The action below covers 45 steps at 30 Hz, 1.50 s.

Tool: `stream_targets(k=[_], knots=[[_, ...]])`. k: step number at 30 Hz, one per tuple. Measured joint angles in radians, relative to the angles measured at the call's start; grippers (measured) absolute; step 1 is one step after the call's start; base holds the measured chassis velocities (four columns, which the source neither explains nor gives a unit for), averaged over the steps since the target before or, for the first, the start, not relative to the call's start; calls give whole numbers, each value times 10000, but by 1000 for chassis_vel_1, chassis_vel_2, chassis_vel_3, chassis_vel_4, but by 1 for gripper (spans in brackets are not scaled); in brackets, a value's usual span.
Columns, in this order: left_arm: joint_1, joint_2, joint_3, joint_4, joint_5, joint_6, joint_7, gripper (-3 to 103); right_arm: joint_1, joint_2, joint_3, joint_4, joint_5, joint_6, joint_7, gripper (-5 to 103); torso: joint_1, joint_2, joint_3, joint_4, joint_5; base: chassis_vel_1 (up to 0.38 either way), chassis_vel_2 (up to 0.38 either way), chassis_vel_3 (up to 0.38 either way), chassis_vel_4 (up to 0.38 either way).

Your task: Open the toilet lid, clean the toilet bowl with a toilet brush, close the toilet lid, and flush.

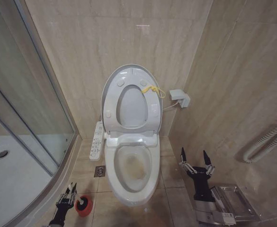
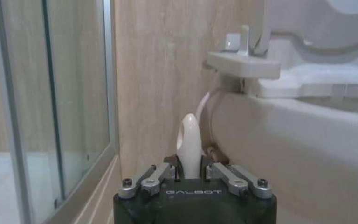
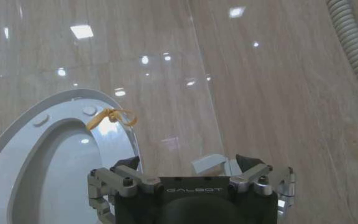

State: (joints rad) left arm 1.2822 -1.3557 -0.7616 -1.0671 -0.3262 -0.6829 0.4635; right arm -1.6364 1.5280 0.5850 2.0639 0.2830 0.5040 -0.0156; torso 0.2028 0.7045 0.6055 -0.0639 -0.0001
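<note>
1. Standing raised at frame centre, toilet lid (image 1: 130,75) leans on the wall above the toilet bowl (image 1: 131,168).
2. Left gripper (image 1: 71,194), lower left, pinches the toilet brush (image 2: 188,144) handle.
3. Right gripper (image 1: 195,163), lower right, fingers spread.

HEAD: I look steeply down from above, toilet bowl (image 1: 132,172) centred, raised toilet lid (image 1: 131,97) at 12 o'clock | LEFT WRIST: low near the floor, close beside the bowl (image 2: 303,140), facing the back wall | RIGHT WRIST: angled up at the wall; shares the lid (image 3: 54,149) with head view.
</note>
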Motion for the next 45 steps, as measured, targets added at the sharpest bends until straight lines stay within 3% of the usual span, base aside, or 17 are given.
stream_targets(k=[4, 7, 8, 9, 11, 16, 18, 20, 23, 24, 25, 27, 33, 38, 40, 41, 45], knots=[[505, -48, 119, -1243, 43, 109, -568, 22, 4, 37, -12, -11, -24, 25, -11, 100, 0, 0, 0, -3, 0, 0, 0, 0, 0], [1217, -33, 230, -3057, 352, 465, -1974, 22, 16, 67, -19, -32, -45, 33, -18, 100, 0, 1, -2, -3, 3, 0, 0, 0, 0], [1217, -33, 230, -3057, 352, 465, -1974, 22, 16, 67, -19, -32, -45, 33, -18, 100, 0, 1, -2, -3, 3, 0, 0, 0, 0], [1668, 8, 288, -4057, 447, 793, -2890, 22, 28, 72, -14, -50, -50, 34, -18, 100, 0, 1, -1, 0, 2, 0, 0, 0, 0], [2168, 69, 331, -5292, 488, 1113, -3706, 22, 57, 86, -11, -60, -60, 35, -21, 100, 0, 1, -2, -1, 4, 0, 0, 0, 0], [2902, 149, 489, -7186, 461, 1734, -4602, 22, 69, 137, -16, -78, -88, 32, -26, 100, 0, 1, -1, 3, -3, 0, 0, 0, 0], [3367, 218, 685, -8732, 410, 2357, -5144, 22, 82, 182, -28, -119, -128, 31, -34, 100, 0, 1, -1, -3, 5, 0, 0, 0, 0], [3477, 238, 760, -9137, 404, 2589, -5308, 22, 81, 186, -29, -129, -137, 31, -35, 100, 0, 1, -1, -3, 1, 0, 0, 0, 0], [3899, 333, 1106, -10591, 441, 3575, -5898, 22, 68, 173, -6, -144, -141, 31, -37, 100, 0, 1, -1, -3, 2, 0, 0, 0, 0], [3899, 333, 1106, -10591, 441, 3575, -5898, 22, 68, 173, -6, -144, -141, 31, -37, 100, 0, 1, -1, -3, 2, 0, 0, 0, 0], [4107, 402, 1351, -11345, 526, 4211, -6178, 22, 54, 146, 21, -144, -134, 29, -37, 100, 0, 1, -1, 0, 1, 0, 0, 0, 0], [4212, 479, 1604, -12021, 615, 4721, -6438, 22, 40, 117, 47, -142, -119, 24, -35, 100, 0, 1, -1, 0, 1, 0, 0, 0, 0], [4120, 547, 1994, -13183, 637, 5107, -6548, 22, -31, 106, 54, -136, -96, 29, -33, 100, 1, 1, 0, 0, 2, 0, 0, 0, 0], [3640, 695, 2757, -13730, -472, 4615, -4977, 22, -29, 66, 18, -149, -92, 41, -36, 100, 1, 1, -1, -3, 2, 0, 0, 0, 0], [3292, 840, 2871, -13235, -859, 4071, -3991, 22, 147, -30, -125, -241, -86, -26, -39, 100, 1, 1, -1, -4, 3, 0, 0, 0, 0], [3292, 840, 2871, -13235, -859, 4071, -3991, 22, 147, -30, -125, -241, -86, -26, -39, 100, 1, 1, -1, -4, 3, 0, 0, 0, 0], [2837, 1216, 2942, -12111, -1321, 3535, -2987, 22, 423, -215, -359, -468, -79, -127, -87, 100, 1, 0, 0, 5, 0, 0, 0, 0, 0]])
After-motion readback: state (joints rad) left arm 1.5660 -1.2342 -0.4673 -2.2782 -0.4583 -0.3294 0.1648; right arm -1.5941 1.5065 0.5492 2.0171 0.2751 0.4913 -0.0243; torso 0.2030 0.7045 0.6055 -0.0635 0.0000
